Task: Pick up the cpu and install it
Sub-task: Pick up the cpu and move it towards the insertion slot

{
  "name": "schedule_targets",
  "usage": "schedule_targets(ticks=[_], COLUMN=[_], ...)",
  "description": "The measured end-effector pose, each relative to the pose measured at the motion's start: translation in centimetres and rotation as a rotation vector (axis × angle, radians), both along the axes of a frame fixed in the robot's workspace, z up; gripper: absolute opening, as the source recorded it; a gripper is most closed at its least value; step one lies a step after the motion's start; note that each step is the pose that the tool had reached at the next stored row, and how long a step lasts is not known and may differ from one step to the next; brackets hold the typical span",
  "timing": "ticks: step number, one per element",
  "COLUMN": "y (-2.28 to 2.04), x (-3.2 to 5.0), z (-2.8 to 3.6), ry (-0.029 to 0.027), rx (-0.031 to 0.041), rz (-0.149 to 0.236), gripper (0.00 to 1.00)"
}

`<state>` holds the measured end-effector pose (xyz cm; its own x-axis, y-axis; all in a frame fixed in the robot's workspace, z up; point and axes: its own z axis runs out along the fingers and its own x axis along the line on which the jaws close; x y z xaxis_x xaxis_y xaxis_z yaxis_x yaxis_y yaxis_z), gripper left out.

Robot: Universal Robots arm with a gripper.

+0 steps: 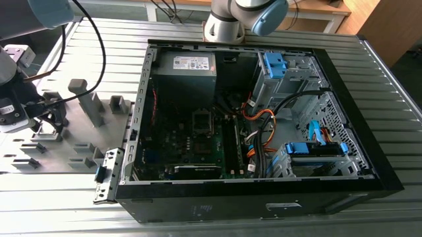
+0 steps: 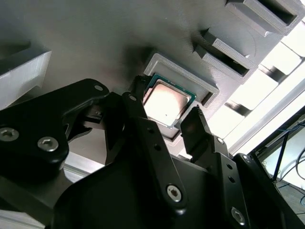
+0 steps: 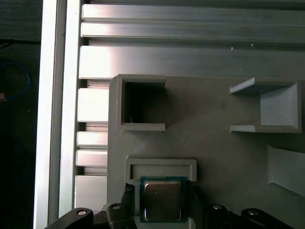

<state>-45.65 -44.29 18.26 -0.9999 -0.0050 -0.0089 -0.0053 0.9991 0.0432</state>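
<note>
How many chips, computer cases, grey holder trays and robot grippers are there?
cpu: 1
computer case: 1
grey holder tray: 1
gripper: 1
Total: 4

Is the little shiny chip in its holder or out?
In. In both wrist views the cpu lies flat inside its raised grey frame.

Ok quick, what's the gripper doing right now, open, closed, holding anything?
Gripper: straddling the cpu in its grey holder; half open, not yet clamped on it.
</note>
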Motion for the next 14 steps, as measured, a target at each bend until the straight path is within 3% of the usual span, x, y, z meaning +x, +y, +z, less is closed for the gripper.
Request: schedule_targets(ticks=[11, 14], y=[0.00, 0.00], x=[0.00, 0.01], z=[0.00, -0.01], ry=[0.0000, -0.0041], rx=[-0.0078, -0.0077], rz=[0.007, 0.008], gripper=[0.58, 0.58])
